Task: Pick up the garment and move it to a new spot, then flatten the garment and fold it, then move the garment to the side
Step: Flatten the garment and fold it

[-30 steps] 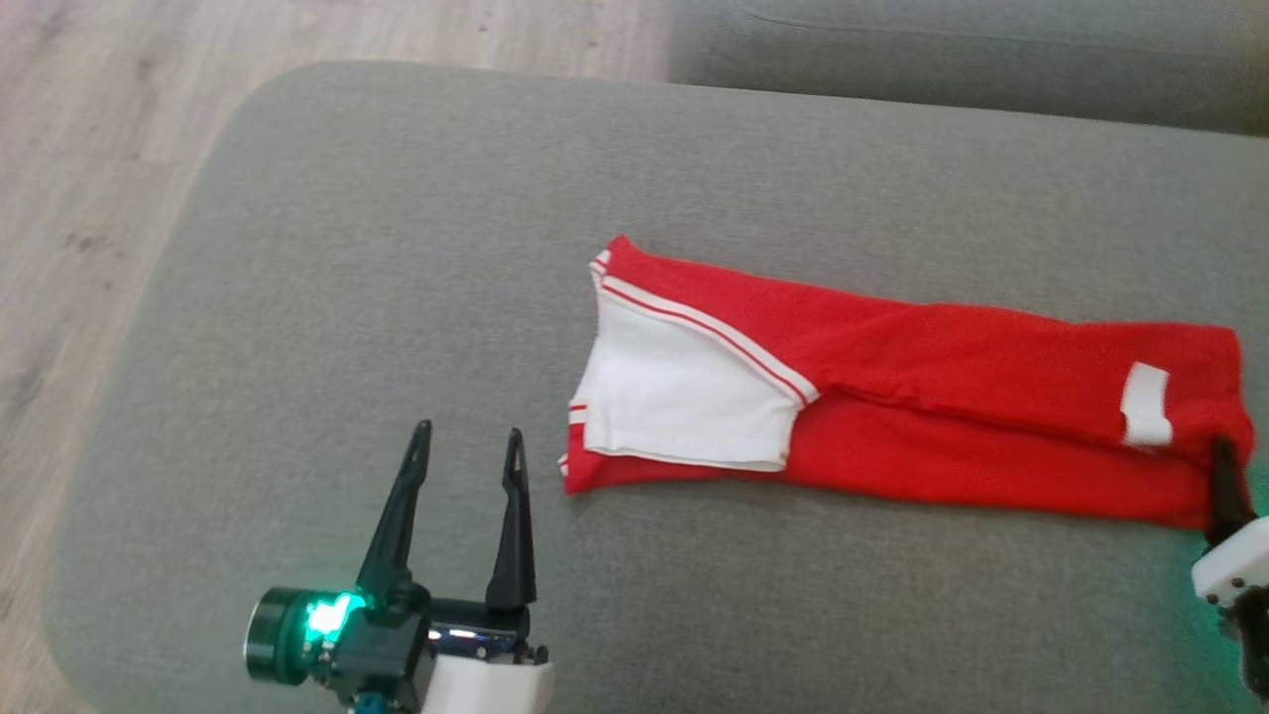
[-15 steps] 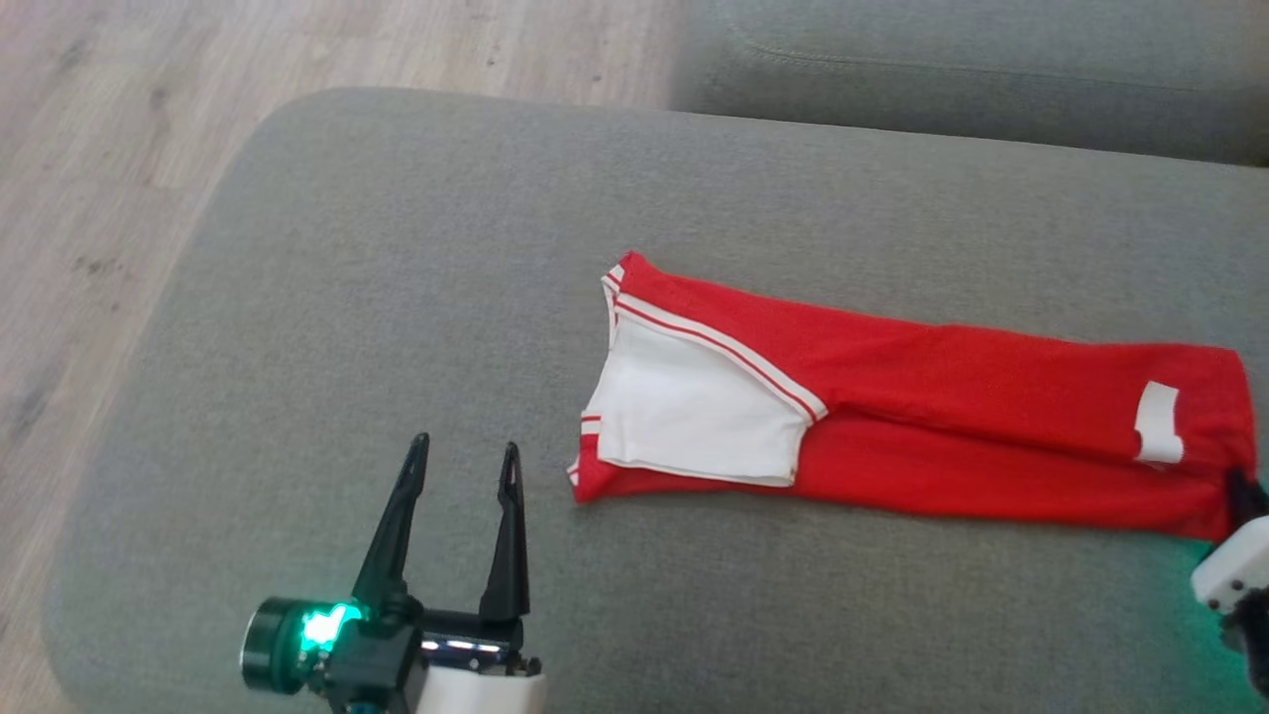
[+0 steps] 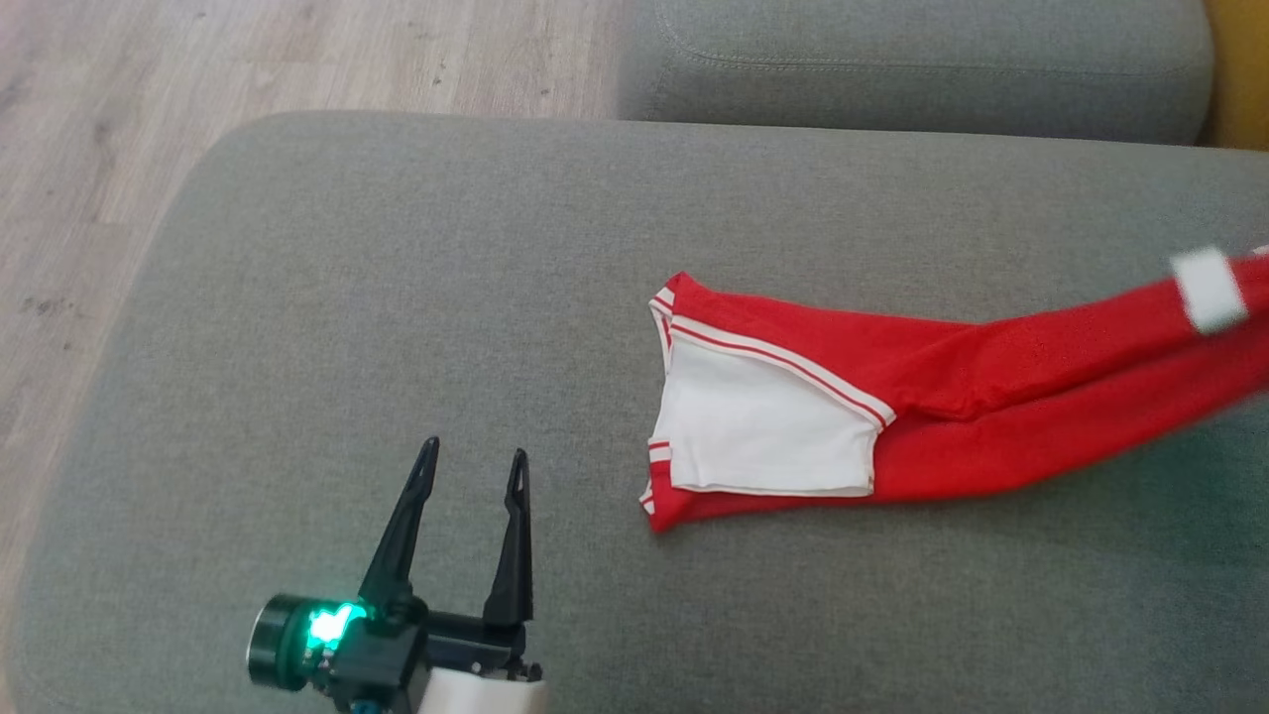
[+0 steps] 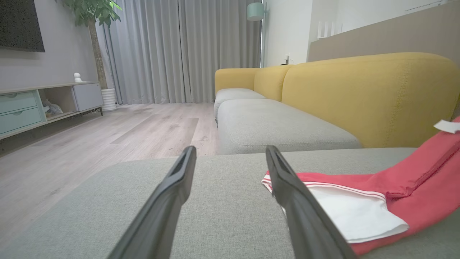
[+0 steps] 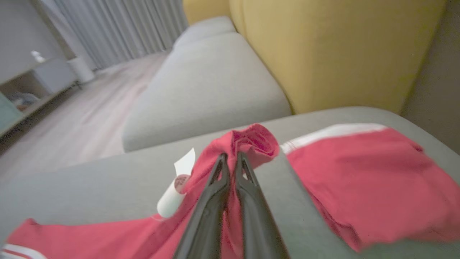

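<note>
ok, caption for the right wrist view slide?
Right pincer shut on a bunched fold of the red-and-white fabric garment above the grey fabric sofa cushion.

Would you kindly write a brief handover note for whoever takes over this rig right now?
Right gripper: shut on one end of the red garment, holding that end up off the grey cushion.
Left gripper: open, empty, to the left of the garment and apart from it.
Garment: its white-panelled end lies on the cushion.
Done: garment grasped.
Left: finish folding it, move it aside.
</note>
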{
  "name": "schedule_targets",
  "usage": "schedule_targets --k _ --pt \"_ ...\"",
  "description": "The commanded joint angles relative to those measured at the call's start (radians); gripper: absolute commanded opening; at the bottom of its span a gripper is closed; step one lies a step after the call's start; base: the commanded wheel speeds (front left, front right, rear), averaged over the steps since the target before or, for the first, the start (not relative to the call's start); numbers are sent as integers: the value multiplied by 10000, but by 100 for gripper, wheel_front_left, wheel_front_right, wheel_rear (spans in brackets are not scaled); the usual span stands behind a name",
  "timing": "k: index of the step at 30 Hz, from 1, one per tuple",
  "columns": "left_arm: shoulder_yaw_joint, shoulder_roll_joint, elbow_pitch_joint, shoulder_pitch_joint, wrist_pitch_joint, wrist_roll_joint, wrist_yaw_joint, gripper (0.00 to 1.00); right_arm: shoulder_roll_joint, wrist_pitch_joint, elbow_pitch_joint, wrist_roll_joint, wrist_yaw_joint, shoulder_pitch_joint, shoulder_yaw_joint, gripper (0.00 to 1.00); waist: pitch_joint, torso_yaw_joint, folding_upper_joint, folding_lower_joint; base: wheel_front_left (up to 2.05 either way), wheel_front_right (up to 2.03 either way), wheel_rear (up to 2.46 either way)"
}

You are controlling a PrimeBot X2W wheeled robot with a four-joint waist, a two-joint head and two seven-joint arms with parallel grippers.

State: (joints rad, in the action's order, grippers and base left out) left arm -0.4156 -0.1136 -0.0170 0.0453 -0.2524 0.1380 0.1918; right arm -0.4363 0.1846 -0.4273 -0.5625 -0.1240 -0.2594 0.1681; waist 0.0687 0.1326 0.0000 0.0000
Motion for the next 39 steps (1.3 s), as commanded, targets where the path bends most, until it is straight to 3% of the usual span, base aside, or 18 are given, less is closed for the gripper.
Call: schedule_targets --k 1,6,10,15,22,23,24,34,39 --pt "452 99 -259 -227 -93 -136 -38 100 -62 122 805 -179 -67 -325 -302 0 -16 -3 0 0 0 0 0" --pt "508 215 -98 -232 -93 -202 -242 100 901 824 2989 -239 -67 -309 -1233 0 -86 85 0 0 0 0 0" --pt "600 260 147 -237 -93 -339 -267 100 1778 1104 3847 16 -67 -363 -2292 0 -86 274 0 0 0 0 0" --pt "642 293 513 -276 -93 -443 -338 100 2862 1125 3536 77 -67 -479 -3702 0 -107 657 0 0 0 0 0" --pt "670 337 841 -284 -93 -445 -509 100 3557 1020 2034 110 -67 -564 -5355 0 -57 1072 0 0 0 0 0" --pt "679 346 872 -284 -93 -443 -518 100 3627 975 1800 103 -67 -562 -5527 54 -59 1096 0 0 0 0 0" --pt "688 357 892 -286 -93 -438 -524 100 3692 765 1618 122 -67 -578 -5605 100 -63 1117 0 0 0 0 0" --pt "953 434 934 86 -93 -348 -402 100 3799 -2374 863 -79 -67 -89 -4305 100 -799 725 0 0 0 0 0" --pt "1442 528 767 510 -93 359 -368 100 2756 -3953 772 582 -67 772 -4088 100 -1179 149 0 0 0 0 0"
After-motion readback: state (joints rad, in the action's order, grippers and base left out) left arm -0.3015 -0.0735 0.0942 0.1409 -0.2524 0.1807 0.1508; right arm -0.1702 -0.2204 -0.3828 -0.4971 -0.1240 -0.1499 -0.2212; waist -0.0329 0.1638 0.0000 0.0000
